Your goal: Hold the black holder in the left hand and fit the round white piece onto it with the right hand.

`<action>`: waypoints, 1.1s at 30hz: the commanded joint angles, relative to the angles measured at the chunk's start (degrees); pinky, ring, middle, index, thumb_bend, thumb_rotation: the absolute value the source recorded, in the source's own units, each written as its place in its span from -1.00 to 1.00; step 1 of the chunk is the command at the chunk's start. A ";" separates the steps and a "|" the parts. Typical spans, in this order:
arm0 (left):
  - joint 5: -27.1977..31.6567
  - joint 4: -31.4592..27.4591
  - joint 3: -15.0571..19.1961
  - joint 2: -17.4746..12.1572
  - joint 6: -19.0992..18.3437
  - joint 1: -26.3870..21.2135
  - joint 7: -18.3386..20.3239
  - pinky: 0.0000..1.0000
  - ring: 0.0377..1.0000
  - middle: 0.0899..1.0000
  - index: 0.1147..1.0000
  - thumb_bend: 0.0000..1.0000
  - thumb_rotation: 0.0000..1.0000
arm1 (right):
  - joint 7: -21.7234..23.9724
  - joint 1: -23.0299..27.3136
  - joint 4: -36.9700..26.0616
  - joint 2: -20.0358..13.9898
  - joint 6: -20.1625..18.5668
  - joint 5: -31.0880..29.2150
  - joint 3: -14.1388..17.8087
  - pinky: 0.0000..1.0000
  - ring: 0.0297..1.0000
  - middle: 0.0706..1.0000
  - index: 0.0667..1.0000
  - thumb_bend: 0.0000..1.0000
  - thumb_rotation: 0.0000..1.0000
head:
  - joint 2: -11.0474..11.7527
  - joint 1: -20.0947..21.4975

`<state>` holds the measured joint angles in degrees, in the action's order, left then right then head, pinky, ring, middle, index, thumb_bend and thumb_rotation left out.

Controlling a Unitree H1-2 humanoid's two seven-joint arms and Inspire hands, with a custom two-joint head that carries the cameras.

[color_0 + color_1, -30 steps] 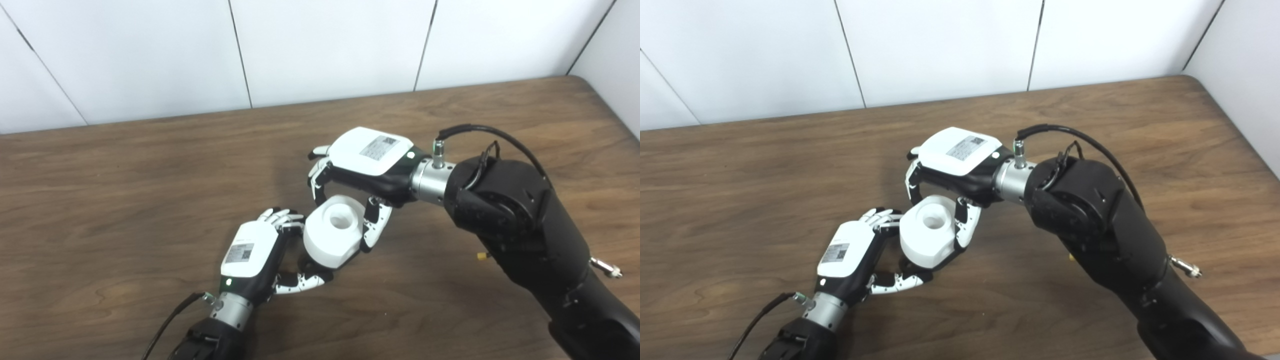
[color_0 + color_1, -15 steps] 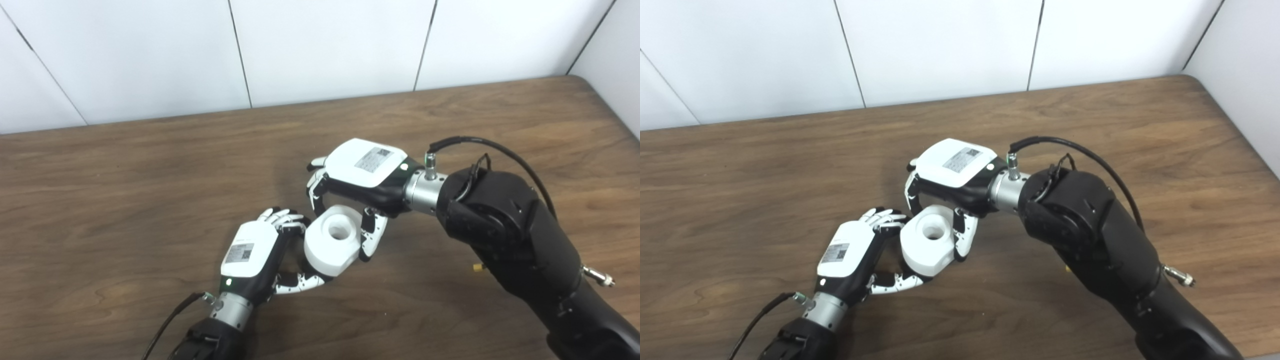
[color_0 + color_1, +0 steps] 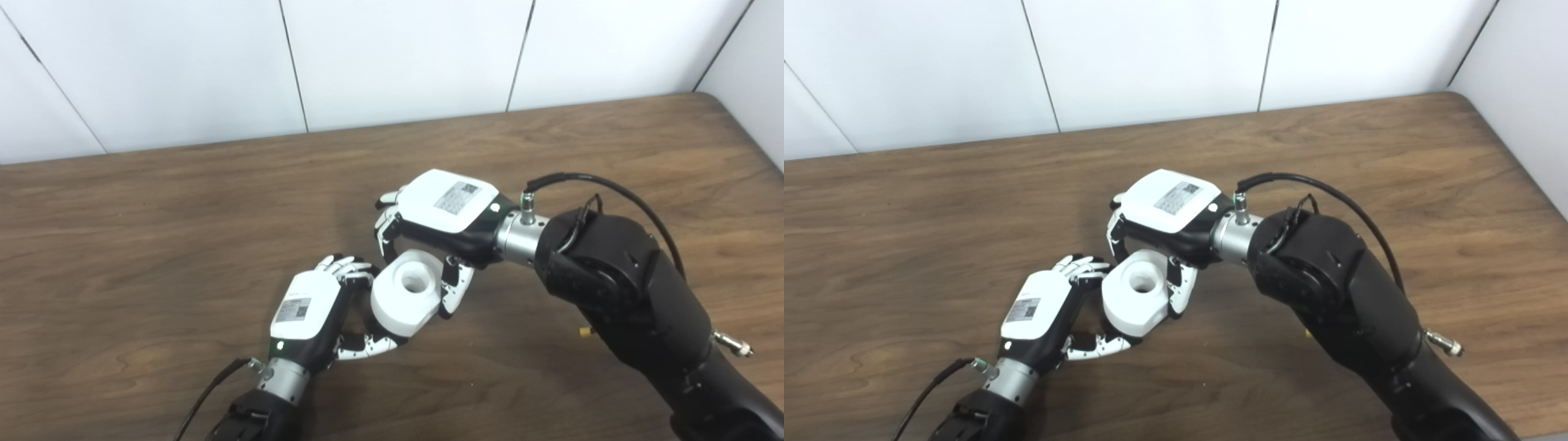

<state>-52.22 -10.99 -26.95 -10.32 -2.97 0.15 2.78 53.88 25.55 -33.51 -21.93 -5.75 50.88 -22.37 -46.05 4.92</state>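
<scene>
The round white piece (image 3: 407, 295), a thick puck with a hole in its top, sits tilted between my two hands. My right hand (image 3: 444, 205) reaches in from above and is shut on it, fingers on its far side and thumb on its near right side. My left hand (image 3: 306, 306) is curled against the piece's left and lower side, thumb under it. The black holder is almost wholly hidden beneath the white piece and inside the left hand's grasp. In the right eye view the piece (image 3: 1138, 293) touches the left hand's fingertips (image 3: 1083, 264).
The brown wooden table (image 3: 153, 233) runs back to a white panelled wall (image 3: 392, 55). Its rounded far right corner (image 3: 710, 98) meets a side wall. A small yellow fitting sticks out from my right forearm (image 3: 618, 288).
The right hand has come down and slightly left with the white piece, bringing it closer against the left hand. Most of that happened early; the left hand has stayed put.
</scene>
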 commanded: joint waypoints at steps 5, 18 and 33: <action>-0.93 0.52 -0.98 0.28 -0.75 0.37 2.49 0.86 0.68 0.49 -0.16 0.05 -0.89 | -0.52 0.64 0.12 -0.34 1.68 0.69 0.07 0.73 0.81 0.54 -0.09 0.05 -0.69 | 0.19 0.00; -1.06 0.82 -1.08 0.27 -0.40 0.24 2.12 0.85 0.68 0.49 -0.16 0.05 -0.89 | 4.75 1.99 -0.68 -0.56 0.26 0.27 0.84 0.80 0.87 0.67 0.40 1.00 -0.16 | 0.33 -0.04; -1.04 1.28 -1.07 0.26 -0.08 0.12 1.66 0.83 0.67 0.48 -0.16 0.05 -0.89 | 9.52 2.77 -1.37 -0.01 -4.60 0.29 2.12 0.94 1.00 0.98 0.74 1.00 0.16 | 0.48 0.12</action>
<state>-52.35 -10.94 -27.04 -10.07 -3.01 0.12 2.70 63.43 25.73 -33.50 -22.04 -9.44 50.78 -21.26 -45.53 5.01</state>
